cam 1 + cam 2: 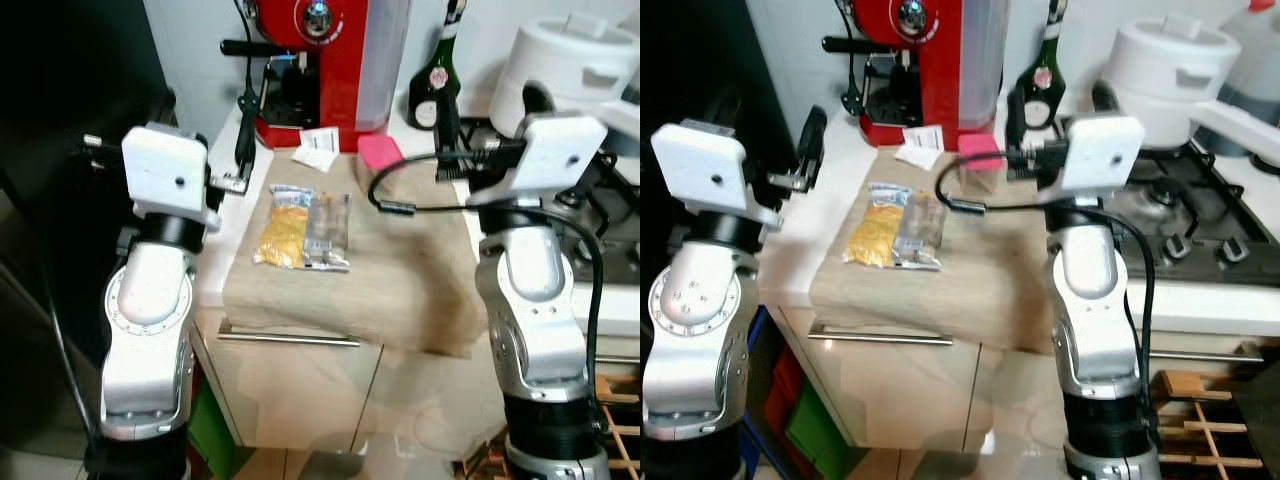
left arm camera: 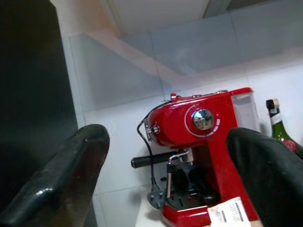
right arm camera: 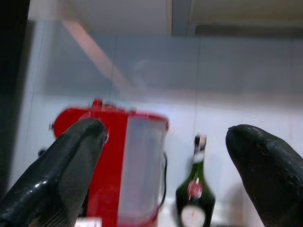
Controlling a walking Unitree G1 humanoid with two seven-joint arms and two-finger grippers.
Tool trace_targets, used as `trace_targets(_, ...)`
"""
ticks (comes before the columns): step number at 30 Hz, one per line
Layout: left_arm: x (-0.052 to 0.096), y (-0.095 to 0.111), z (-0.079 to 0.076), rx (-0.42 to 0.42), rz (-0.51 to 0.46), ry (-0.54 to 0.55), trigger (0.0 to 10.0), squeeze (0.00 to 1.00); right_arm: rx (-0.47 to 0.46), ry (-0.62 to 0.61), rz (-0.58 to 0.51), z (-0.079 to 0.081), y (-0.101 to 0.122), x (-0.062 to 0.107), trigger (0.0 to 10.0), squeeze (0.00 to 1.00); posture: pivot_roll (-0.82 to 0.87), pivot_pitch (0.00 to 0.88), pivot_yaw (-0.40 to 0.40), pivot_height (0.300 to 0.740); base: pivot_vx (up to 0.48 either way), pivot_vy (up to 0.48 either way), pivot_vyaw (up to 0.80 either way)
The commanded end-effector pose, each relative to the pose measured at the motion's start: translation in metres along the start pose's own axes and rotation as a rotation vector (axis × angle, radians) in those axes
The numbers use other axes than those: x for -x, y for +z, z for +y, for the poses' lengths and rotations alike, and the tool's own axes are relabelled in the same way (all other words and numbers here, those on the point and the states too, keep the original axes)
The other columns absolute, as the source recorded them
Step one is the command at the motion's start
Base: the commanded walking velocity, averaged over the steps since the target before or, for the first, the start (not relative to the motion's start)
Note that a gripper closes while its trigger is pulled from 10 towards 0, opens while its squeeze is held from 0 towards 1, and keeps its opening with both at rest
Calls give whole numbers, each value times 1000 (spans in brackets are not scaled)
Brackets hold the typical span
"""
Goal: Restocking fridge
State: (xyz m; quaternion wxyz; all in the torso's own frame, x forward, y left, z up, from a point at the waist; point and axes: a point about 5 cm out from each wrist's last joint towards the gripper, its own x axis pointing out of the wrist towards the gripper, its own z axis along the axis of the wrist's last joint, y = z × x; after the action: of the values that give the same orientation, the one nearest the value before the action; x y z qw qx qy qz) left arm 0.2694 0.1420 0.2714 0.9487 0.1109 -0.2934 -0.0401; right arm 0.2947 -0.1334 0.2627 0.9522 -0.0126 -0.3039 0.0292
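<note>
both wrist views show each hand spread empty; the eye views add snack packets on the counter.

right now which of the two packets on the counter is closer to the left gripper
The yellow packet. It lies on the left gripper's side of the pair, with the silver packet touching its far edge, toward the right arm.

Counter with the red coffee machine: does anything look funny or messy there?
Nothing is spilled or broken. Two flat snack packets, a yellow one and a silvery one, lie side by side on the tan-covered counter, slightly askew. Both claws, left and right, hover open.
</note>
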Motion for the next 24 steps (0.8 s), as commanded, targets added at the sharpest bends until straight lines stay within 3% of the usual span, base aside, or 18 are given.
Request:
trace_targets(1,-1,1,-3,31,-4,-13,10000,1000,-4,-10,24,-3,-7,2,10000,0,-31,0,-2,740,0,0,0)
trace_targets(4,-6,4,-7,56,-32,-71,10000,1000,-6,-20,4,-3,-5,1,10000,0,-37,0,-1,740,421,0,0)
trace_targets(5,-9,5,-5,63,-39,-57,10000,0,-4,-28,-7,-4,-4,0,10000,0,-39,0,1,740,458,0,0)
trace_targets(12,-21,11,1,58,-84,-20,10000,0,-4,-38,-23,-4,-4,-5,10000,0,-48,0,9,740,461,0,0)
trace_targets(24,-22,14,0,77,-118,-35,10000,0,0,-35,-31,-5,-4,-5,10000,0,-54,0,13,740,461,0,0)
